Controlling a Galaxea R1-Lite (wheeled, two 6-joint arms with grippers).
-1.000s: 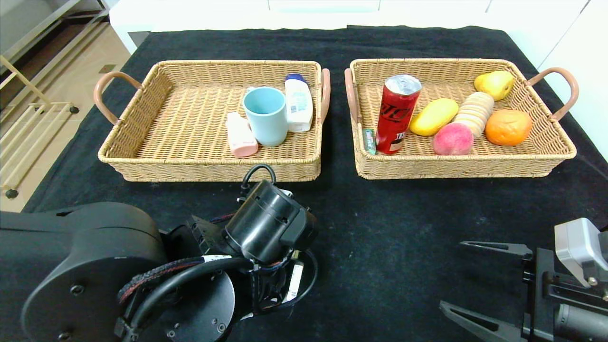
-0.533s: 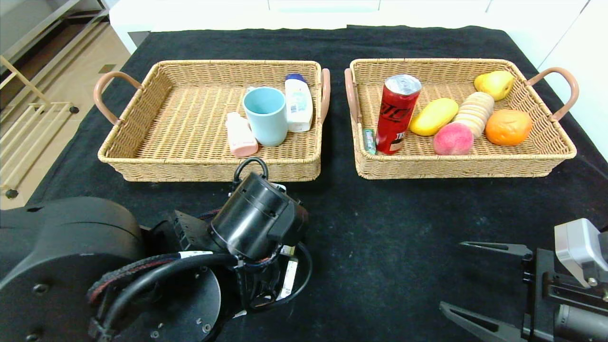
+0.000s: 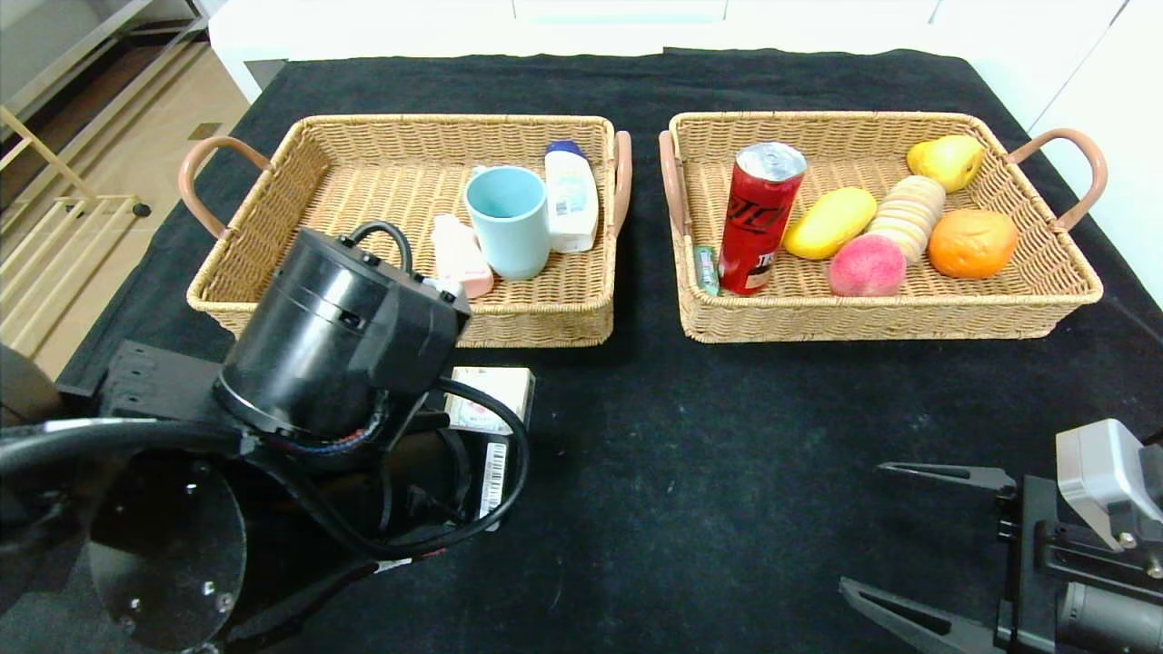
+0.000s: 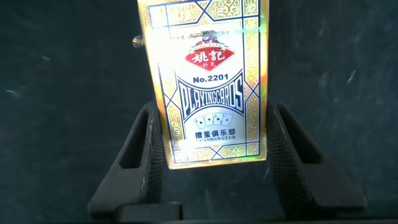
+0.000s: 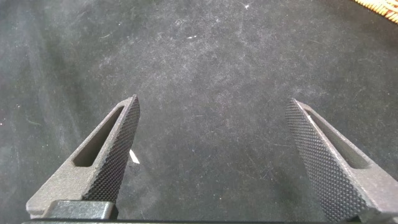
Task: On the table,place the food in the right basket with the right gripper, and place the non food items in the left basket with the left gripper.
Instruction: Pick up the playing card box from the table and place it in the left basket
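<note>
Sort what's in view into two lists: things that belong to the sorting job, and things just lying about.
Part of the job:
- playing card box, between the left gripper fingers
- left basket: cup, white bottle, pink bottle
- right basket: red can, mango, peach, biscuits, orange, pear
- right gripper, open and parked

Just lying about:
- wooden rack on the floor

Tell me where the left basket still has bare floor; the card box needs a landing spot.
In the left basket, the whole stretch from the left handle side to the pink bottle is bare weave. Its right end is crowded: blue cup and white bottle sit packed together. The left gripper grips the playing cards box.
</note>
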